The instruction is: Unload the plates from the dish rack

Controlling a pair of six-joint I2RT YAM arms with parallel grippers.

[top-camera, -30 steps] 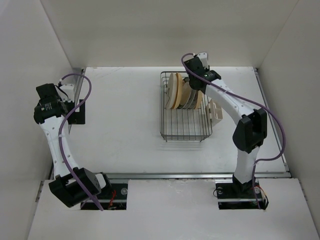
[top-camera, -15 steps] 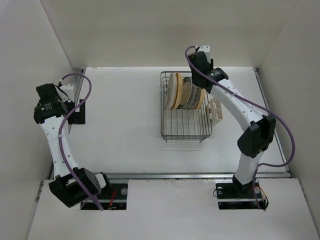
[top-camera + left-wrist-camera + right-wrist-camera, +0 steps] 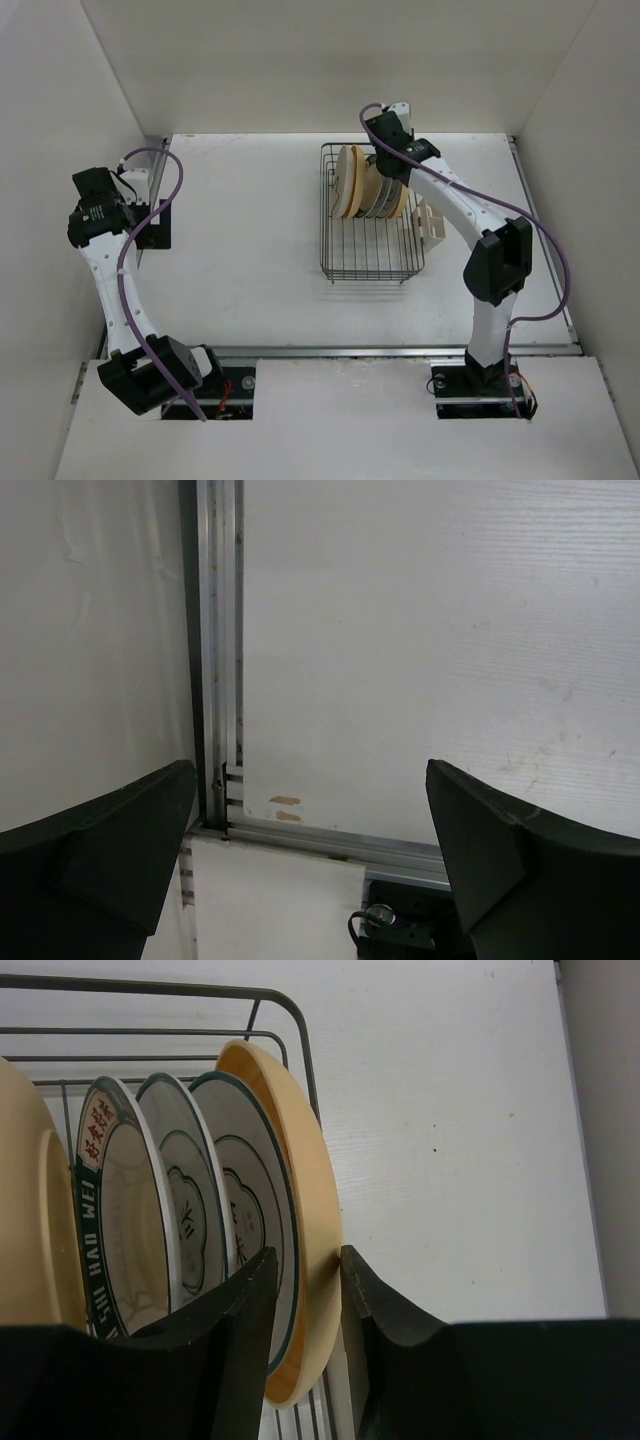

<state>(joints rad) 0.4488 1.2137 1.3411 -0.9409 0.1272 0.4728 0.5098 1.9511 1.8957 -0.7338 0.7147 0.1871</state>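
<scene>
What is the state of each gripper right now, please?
Left gripper: open wide, holding nothing.
Right gripper: its fingers sit on either side of the yellow plate at its rim; whether they clamp it cannot be told.

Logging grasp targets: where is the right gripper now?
Right wrist view: the right gripper straddles the rim of the yellow-orange plate, rightmost in the dish rack.

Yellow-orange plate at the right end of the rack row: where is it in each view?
Top external: yellow-orange plate, right end of the row, far half of the dish rack.
Left wrist: not in it.
Right wrist: centre, straddled by the right gripper.
Shared landmark: the dish rack's wire rim.
</scene>
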